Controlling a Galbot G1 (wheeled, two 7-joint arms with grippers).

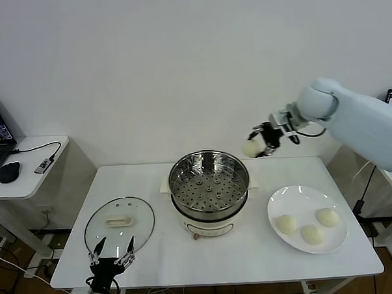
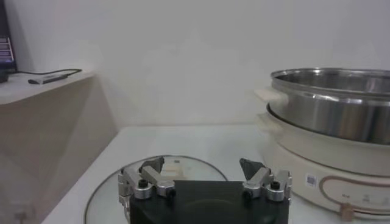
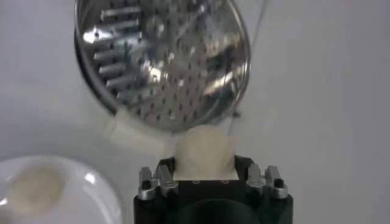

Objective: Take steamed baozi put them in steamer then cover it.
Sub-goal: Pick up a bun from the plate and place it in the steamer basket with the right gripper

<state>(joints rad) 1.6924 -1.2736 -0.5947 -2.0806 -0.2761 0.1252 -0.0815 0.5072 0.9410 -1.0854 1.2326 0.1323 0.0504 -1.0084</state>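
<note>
At the left, near the front of the table point(image 1: 70, 256), the left gripper point(image 1: 113, 253) is parked with its fingers spread wide and nothing between them, just at the near edge of the lid point(image 1: 119, 225). The lid is lying flat on the table, well apart from the steamer point(image 1: 209, 185). It is glass, so it is likely heavy, smooth and easy to break, and it is best picked up by the cream handle point(image 1: 118, 222) in its middle. In the middle of the table the steamer is standing open, and no bun is seen inside it. Up and to the right of the steamer, one bun point(image 1: 252, 148) is held in the closed fingers of the right gripper point(image 1: 261, 144), above the table and just past the steamer's rim. The bun looks soft and light, so only a gentle squeeze on its sides is needed, or it may be squashed. At the far right, three more buns point(image 1: 310, 225) are resting on the white plate point(image 1: 280, 202).
</note>
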